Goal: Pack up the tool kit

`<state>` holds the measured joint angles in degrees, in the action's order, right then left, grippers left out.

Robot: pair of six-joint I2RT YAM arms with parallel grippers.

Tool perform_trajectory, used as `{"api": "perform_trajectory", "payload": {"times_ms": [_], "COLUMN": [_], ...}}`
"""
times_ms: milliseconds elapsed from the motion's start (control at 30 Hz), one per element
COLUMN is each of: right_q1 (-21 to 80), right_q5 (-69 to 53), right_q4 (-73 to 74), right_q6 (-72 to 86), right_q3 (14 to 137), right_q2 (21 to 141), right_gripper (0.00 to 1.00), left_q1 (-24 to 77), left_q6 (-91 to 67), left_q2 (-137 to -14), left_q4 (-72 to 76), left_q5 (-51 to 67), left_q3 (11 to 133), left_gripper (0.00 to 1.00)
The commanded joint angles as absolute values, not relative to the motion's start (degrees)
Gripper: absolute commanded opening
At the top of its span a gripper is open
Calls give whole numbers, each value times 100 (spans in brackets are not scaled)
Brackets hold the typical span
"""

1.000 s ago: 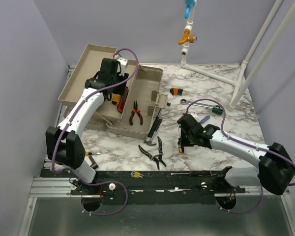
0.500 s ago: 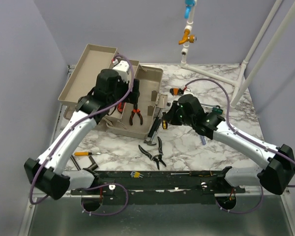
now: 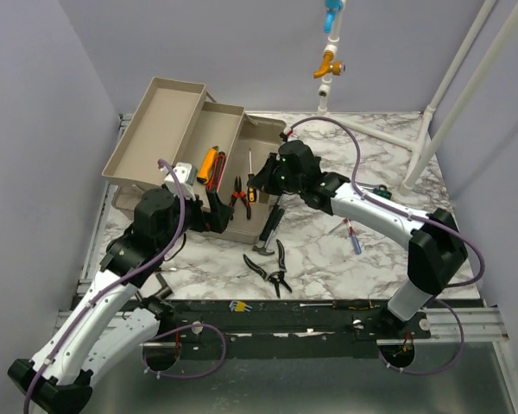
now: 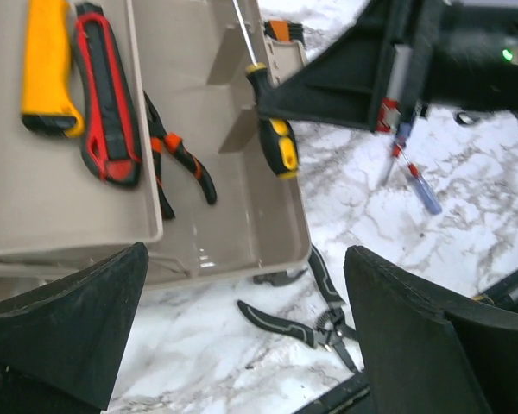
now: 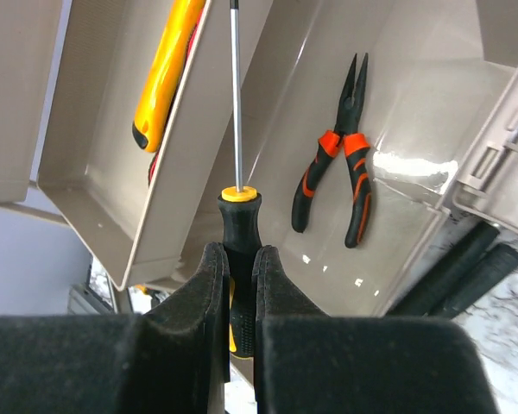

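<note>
The beige toolbox (image 3: 272, 122) stands open at the back left, its lid raised. Its tray holds a yellow knife (image 3: 207, 161) and a red knife (image 3: 217, 169). Orange-handled pliers (image 3: 238, 197) lie in the box bottom. My right gripper (image 3: 257, 191) is shut on a black-and-yellow screwdriver (image 5: 239, 220) and holds it over the box bottom, shaft pointing to the back; it also shows in the left wrist view (image 4: 274, 142). My left gripper (image 3: 220, 211) is open and empty by the box's front wall, above the table (image 4: 246, 254).
Black pliers (image 3: 272, 267) lie on the marble in front of the box. A black-handled tool (image 3: 272, 222) leans by the box's right wall. A blue screwdriver (image 3: 352, 237), a green-handled tool (image 3: 380, 191) and hex keys (image 3: 237, 304) lie further off. White pipes stand at the back right.
My right gripper has carried the screwdriver from the table's middle to above the box. My left arm has pulled back out of the box toward the front, leaving the knives in the tray.
</note>
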<state>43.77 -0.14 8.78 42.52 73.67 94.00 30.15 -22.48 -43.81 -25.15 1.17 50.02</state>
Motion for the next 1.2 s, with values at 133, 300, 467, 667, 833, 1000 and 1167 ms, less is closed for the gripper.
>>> {"api": "perform_trajectory", "payload": {"times_ms": [133,300,467,667,833,1000,1167], "right_q1": [4406,4674,4712,4738,4738,4736,4729], "right_q5": [-35,790,833,609,375,355,646], "right_q4": [205,562,458,227,276,492,625], "right_q6": [5068,5223,5609,5655,5521,5203,4817], "right_q3": [7799,8346,8533,8766,8912,9001,8783], "right_q2": [10229,10816,11372,11949,12178,12063,11561], "right_gripper": [3,3,3,6,28,51,57], "left_q1": [3076,3076,3076,3076,3076,3076,3076], "left_q6": [-3128,-3298,-3348,-3357,-3314,-3333,-3370], "left_q2": [-3294,-2805,-2352,-2010,-2043,-2209,-2392], "left_q4": [-2176,-2095,-2196,-2321,-2481,-2406,-2201], "left_q5": [874,890,712,688,668,676,1024], "left_q3": [4021,3563,3350,3261,3309,3202,3061], "left_gripper": [98,99,99,99,99,99,99]}}
